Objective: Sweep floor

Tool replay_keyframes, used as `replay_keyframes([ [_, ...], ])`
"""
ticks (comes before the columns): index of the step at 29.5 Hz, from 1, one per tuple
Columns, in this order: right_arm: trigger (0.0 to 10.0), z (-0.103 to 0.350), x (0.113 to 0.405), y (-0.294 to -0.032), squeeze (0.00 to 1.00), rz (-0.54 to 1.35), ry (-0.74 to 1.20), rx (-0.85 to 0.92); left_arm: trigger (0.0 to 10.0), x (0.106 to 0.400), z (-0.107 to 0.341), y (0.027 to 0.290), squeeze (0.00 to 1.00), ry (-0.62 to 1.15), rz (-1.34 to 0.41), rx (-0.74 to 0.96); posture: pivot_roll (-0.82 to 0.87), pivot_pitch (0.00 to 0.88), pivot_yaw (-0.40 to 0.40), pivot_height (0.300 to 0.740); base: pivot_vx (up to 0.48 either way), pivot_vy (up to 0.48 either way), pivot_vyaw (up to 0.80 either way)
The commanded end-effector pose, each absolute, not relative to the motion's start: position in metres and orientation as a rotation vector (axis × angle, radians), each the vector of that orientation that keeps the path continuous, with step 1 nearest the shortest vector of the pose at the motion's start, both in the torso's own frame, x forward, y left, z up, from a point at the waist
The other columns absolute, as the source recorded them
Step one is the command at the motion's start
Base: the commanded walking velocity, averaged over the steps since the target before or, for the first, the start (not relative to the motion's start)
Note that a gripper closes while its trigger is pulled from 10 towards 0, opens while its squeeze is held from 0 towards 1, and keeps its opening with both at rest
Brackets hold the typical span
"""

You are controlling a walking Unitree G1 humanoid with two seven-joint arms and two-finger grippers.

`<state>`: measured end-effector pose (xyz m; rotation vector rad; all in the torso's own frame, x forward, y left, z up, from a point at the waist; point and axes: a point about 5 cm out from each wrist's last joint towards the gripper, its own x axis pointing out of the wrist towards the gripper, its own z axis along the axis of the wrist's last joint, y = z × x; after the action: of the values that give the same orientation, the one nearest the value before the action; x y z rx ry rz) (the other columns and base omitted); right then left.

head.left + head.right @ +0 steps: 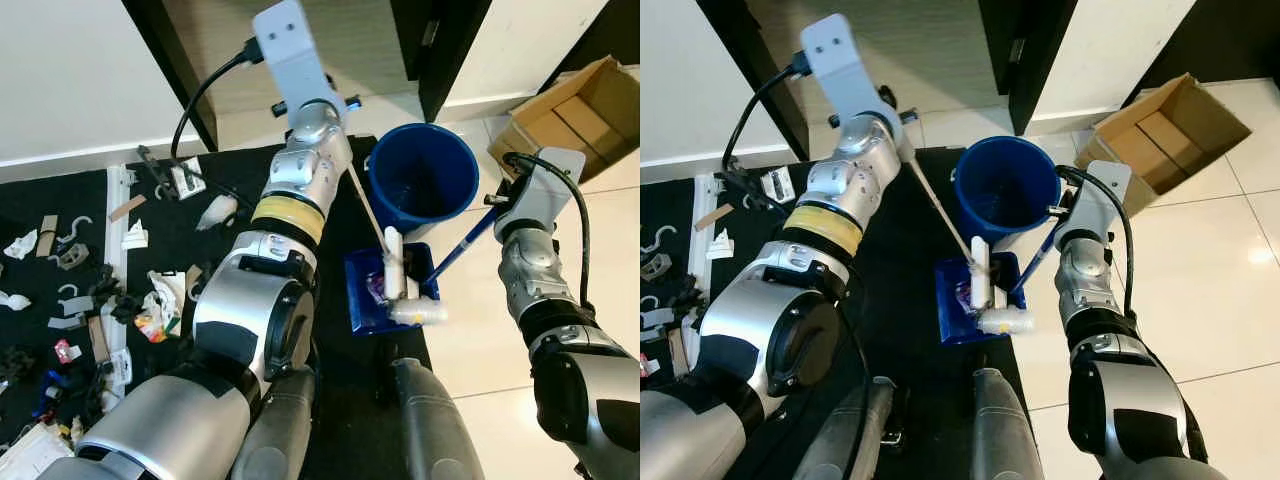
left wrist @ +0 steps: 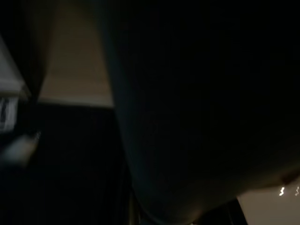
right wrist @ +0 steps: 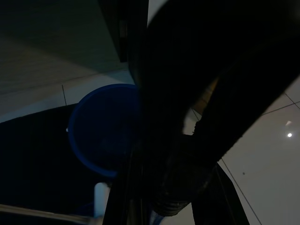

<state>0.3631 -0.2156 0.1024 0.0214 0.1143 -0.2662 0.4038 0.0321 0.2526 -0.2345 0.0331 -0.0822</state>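
one blue bucket (image 1: 422, 180), upright on the black mat (image 1: 240, 190), at the mat's edge by the pale tiled floor (image 1: 1210, 290). one blue dustpan (image 1: 388, 290) just in front of the bucket, on the robot's side, with a white bottle-like piece (image 1: 418, 314) and some small scraps lying in it. one white brush head (image 1: 394, 262) resting in the dustpan, its thin pale stick (image 1: 940, 212) slanting up to the left hand (image 1: 335, 112), beside the bucket's left rim; cannot tell how that hand's fingers stand. one blue dustpan handle (image 1: 462, 246) slanting up past the bucket's right side to the right hand (image 1: 500, 200); grip hidden there too, cannot tell. one open cardboard box (image 1: 1160, 125) on the tiles, right of the bucket and a little beyond it. many bits of litter (image 1: 90, 290), too many to count, strewn on the mat well left of the bucket: paper scraps, wrappers, hooks, strips. dark door frame (image 1: 1025, 60) and white wall (image 1: 70, 80) beyond the bucket. wrist views very dark; bucket rim faintly visible in the right one.
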Motion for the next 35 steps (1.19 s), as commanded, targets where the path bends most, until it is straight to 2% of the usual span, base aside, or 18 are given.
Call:
replay_keyframes([
  [1,10.0,0.059,0.341,-0.214,0.0,-0.275,0.307,0.01,10.0,0.387,0.271,-0.015,0.0,-0.028,-0.287,-0.182,0.1,0.265,0.029,0.74,0.0,0.0,0.0],
  [3,10.0,0.059,0.341,-0.214,0.0,-0.274,0.305,0.011,10.0,0.386,0.271,-0.006,0.0,-0.053,-0.371,-0.094,0.1,0.255,0.026,0.74,0.0,0.0,0.0],
  [6,10.0,0.06,0.341,-0.215,0.0,-0.276,0.303,0.014,10.0,0.386,0.274,0.015,0.0,-0.087,-0.38,-0.035,0.1,0.223,0.017,0.74,0.0,0.0,0.0],
  [7,10.0,0.06,0.341,-0.215,0.0,-0.276,0.303,0.014,10.0,0.386,0.274,0.015,0.0,-0.087,-0.38,-0.035,0.1,0.223,0.017,0.74,0.0,0.0,0.0],
  [11,10.0,0.06,0.341,-0.216,0.0,-0.278,0.303,0.017,10.0,0.391,0.294,0.052,0.0,-0.148,-0.345,-0.106,0.11,0.187,-0.002,0.74,0.0,0.0,0.0],
  [14,10.0,0.059,0.341,-0.216,0.0,-0.28,0.306,0.023,10.0,0.393,0.296,0.064,0.0,-0.162,-0.333,-0.102,0.11,0.177,-0.007,0.74,0.0,0.0,0.0],
  [16,10.0,0.057,0.34,-0.217,0.0,-0.284,0.31,0.033,10.0,0.396,0.291,0.084,0.0,-0.191,-0.329,-0.01,0.11,0.157,-0.011,0.74,0.0,0.0,0.0],
  [17,10.0,0.057,0.34,-0.217,0.0,-0.284,0.31,0.033,10.0,0.396,0.291,0.084,0.0,-0.191,-0.329,-0.01,0.11,0.157,-0.011,0.74,0.0,0.0,0.0],
  [21,10.0,0.051,0.335,-0.217,0.0,-0.28,0.324,0.088,10.0,0.394,0.24,0.139,0.0,-0.103,-0.219,0.26,0.1,0.104,-0.015,0.74,0.0,0.0,0.0],
  [24,10.0,0.05,0.334,-0.217,0.0,-0.278,0.324,0.096,10.0,0.392,0.227,0.148,0.0,-0.072,-0.211,0.313,0.1,0.104,-0.015,0.74,0.0,0.0,0.0],
  [26,10.0,0.049,0.333,-0.218,0.0,-0.276,0.325,0.127,10.0,0.382,0.196,0.165,0.0,0.0,-0.188,0.393,0.09,0.076,-0.016,0.74,0.0,0.0,0.0],
  [28,10.0,0.05,0.333,-0.22,0.0,-0.274,0.318,0.145,10.0,0.375,0.174,0.175,0.0,0.038,-0.161,0.382,0.08,0.062,-0.012,0.74,0.0,0.0,0.0],
  [35,10.0,0.054,0.336,-0.221,0.0,-0.276,0.301,0.195,10.0,0.363,0.138,0.18,0.0,0.098,-0.113,0.314,0.06,0.05,0.001,0.74,0.0,0.0,0.0],
])
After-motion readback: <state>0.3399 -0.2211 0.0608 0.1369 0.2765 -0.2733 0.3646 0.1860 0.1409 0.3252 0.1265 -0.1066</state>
